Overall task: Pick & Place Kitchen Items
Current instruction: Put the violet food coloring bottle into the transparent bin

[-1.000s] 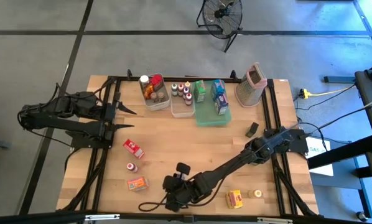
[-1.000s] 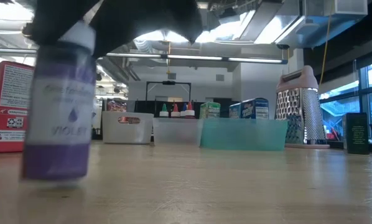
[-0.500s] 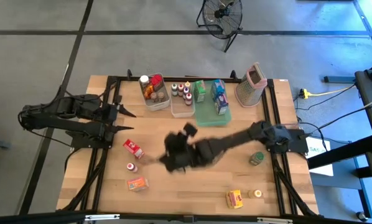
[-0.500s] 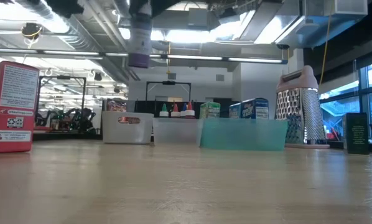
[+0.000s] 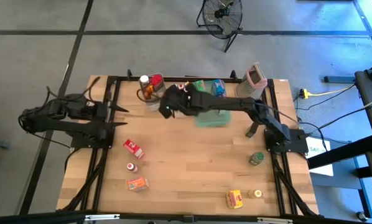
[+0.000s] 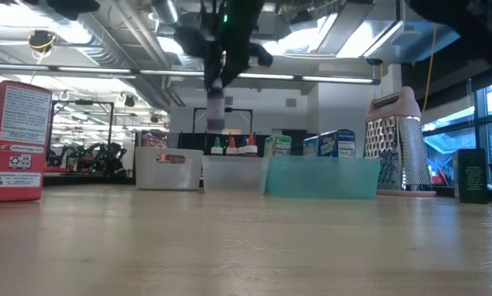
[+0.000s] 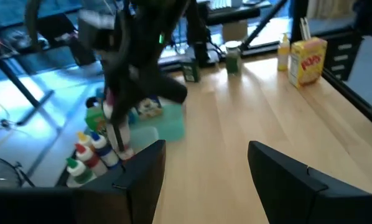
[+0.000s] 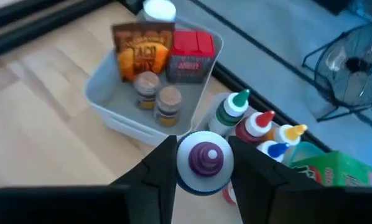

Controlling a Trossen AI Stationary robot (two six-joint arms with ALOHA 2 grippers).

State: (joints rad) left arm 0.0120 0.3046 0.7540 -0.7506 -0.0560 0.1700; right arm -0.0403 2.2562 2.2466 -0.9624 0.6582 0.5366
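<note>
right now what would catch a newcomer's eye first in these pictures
The right gripper stands out first: its fingers clamp a small purple-capped dropper bottle in the air over the far row of containers, just above the clear bin of coloured-cap bottles. Beside it sits a clear plastic bin of spice jars and packets, and the tall metal box grater with pink top stands at the far right.

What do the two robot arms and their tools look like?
Both arms are dark, almost black, built of slim jointed segments with black cables along them. Left tool ends in two pointed, flat fingers; in its wrist view they look broad, matte black. Right tool has similar dark fingers.
</note>
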